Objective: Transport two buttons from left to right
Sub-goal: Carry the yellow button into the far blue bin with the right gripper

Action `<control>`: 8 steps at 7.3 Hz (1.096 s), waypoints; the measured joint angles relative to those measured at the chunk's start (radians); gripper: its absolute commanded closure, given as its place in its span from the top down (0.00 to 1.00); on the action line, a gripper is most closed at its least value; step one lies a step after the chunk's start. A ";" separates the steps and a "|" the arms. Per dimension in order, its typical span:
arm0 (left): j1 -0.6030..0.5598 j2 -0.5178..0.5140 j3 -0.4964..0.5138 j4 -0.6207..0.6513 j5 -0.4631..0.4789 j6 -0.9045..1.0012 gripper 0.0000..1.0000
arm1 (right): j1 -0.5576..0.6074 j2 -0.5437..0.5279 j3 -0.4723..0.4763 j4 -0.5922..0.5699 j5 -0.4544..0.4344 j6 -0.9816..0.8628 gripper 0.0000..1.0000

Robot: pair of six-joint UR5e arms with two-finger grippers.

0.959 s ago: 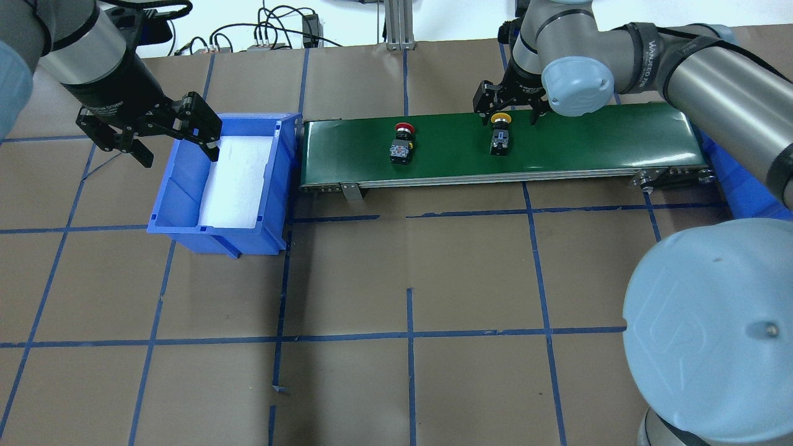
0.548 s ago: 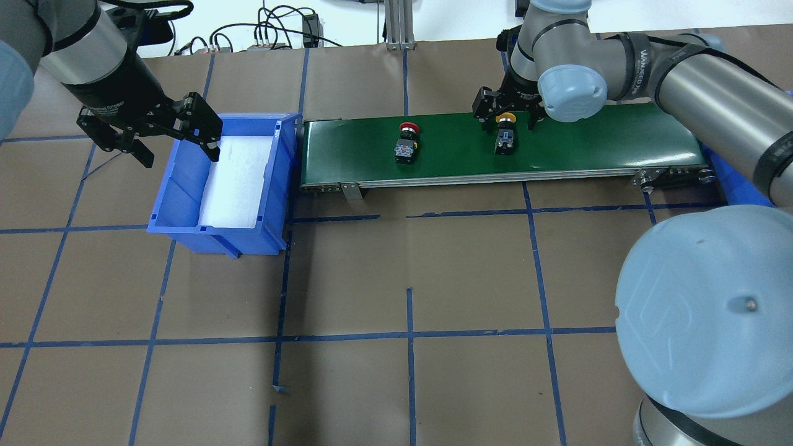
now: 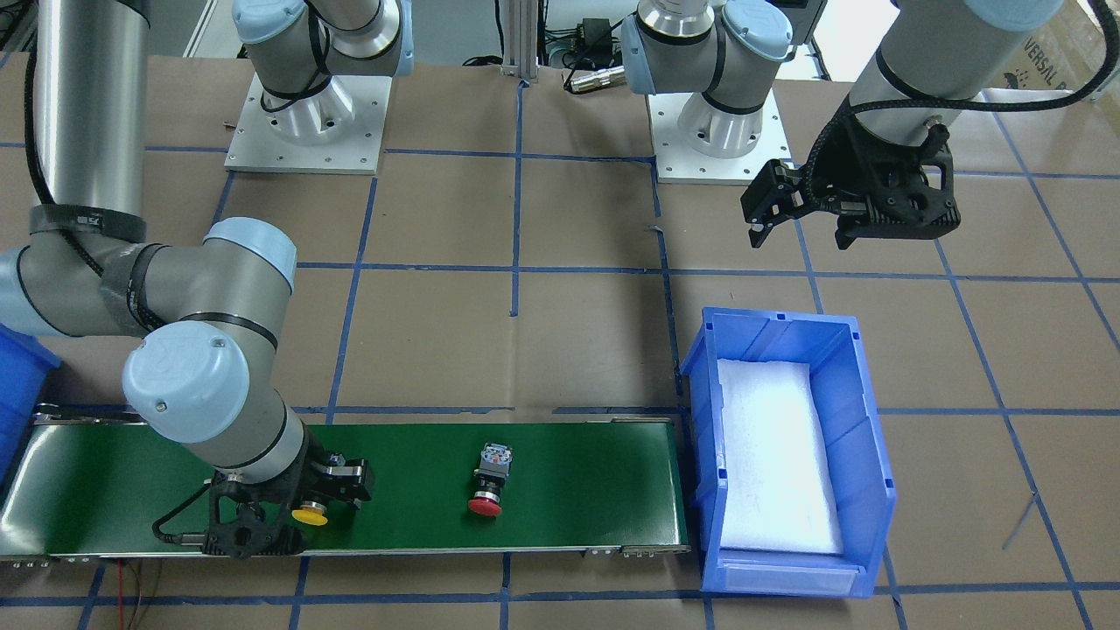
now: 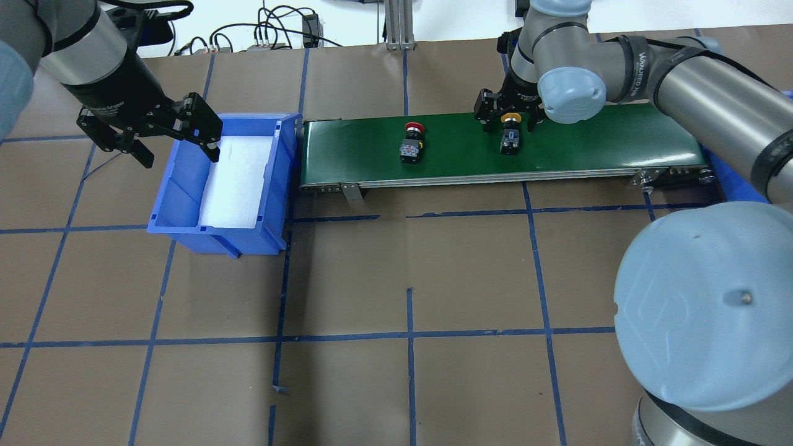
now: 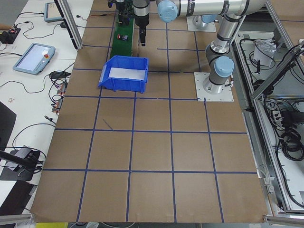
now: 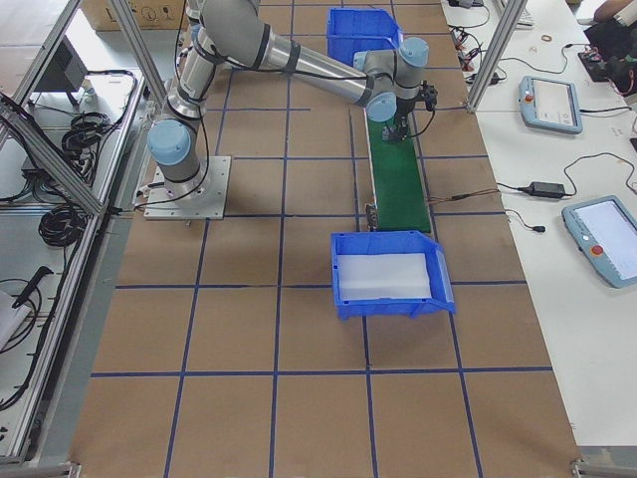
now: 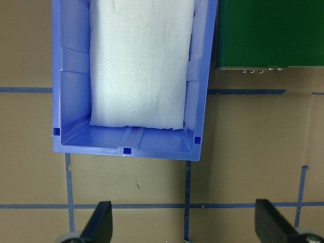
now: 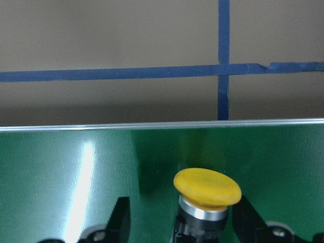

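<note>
The yellow button [image 4: 511,131] lies on the green conveyor belt [image 4: 588,142], cap toward the far edge. My right gripper [image 4: 509,115] is open and low over the belt, its fingers on either side of the yellow cap [image 8: 207,188] with a gap on only one side. It also shows in the front view [image 3: 310,514]. The red button [image 4: 411,142] lies on the belt to the left, free of any gripper; it shows in the front view [image 3: 488,486]. My left gripper [image 4: 176,145] is open and empty, above the outer rim of the blue bin [image 4: 186,186].
The blue bin [image 3: 787,324] holds only a white foam liner [image 7: 139,61] and stands against the belt's left end. A second blue bin [image 4: 737,186] stands at the belt's right end. Brown paper with blue tape lines covers the table [image 4: 403,279].
Both buttons have shifted to the right along the belt. The yellow cap now sits between my right gripper's open fingers. The left arm has not moved.
</note>
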 measured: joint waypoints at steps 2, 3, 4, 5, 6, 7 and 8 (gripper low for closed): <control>0.000 -0.002 -0.005 0.000 0.000 0.000 1.00 | -0.012 -0.013 -0.001 0.013 0.008 -0.034 0.04; 0.000 -0.002 -0.005 0.000 0.000 0.000 1.00 | -0.020 -0.033 -0.003 0.036 0.011 -0.041 0.04; 0.000 -0.003 -0.006 0.000 0.001 0.000 1.00 | -0.024 -0.077 -0.006 0.082 0.013 -0.044 0.04; 0.000 -0.002 -0.007 -0.001 0.001 0.000 1.00 | -0.026 -0.138 -0.010 0.142 0.014 -0.048 0.04; -0.001 -0.002 -0.007 -0.001 0.002 0.000 1.00 | -0.040 -0.194 -0.012 0.200 0.014 -0.074 0.05; -0.002 -0.002 -0.005 -0.005 0.004 -0.001 1.00 | -0.095 -0.239 -0.013 0.254 0.014 -0.156 0.05; -0.004 0.001 -0.002 -0.018 0.018 -0.001 1.00 | -0.203 -0.264 -0.014 0.298 0.015 -0.296 0.05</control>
